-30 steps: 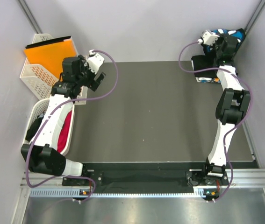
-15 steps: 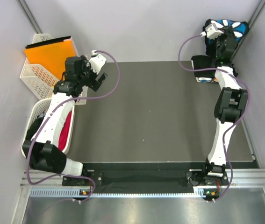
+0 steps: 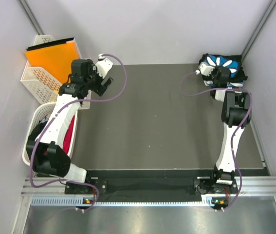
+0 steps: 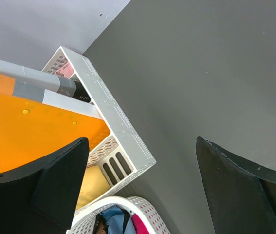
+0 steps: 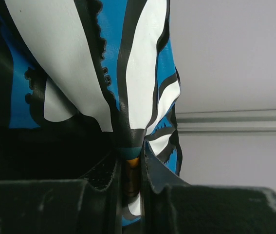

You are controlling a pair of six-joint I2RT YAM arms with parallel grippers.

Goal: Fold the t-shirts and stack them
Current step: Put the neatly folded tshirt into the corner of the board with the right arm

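Right pincer (image 5: 132, 168), tight on flower-print t-shirt (image 3: 224, 62), lower than before.

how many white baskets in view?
2. A rectangular basket in the far left corner holds the orange folder. A rounded basket just nearer the robot holds clothes. More could sit out of frame.

T-shirt (image 5: 133, 83): cropped above and left of right fingers (image 5: 103, 178). Orange speck (image 5: 131, 165) between them: unidentifiable. Orange folder (image 4: 30, 131): partly behind left finger (image 4: 55, 185). Round basket (image 4: 150, 214): between fingers, cropped below.
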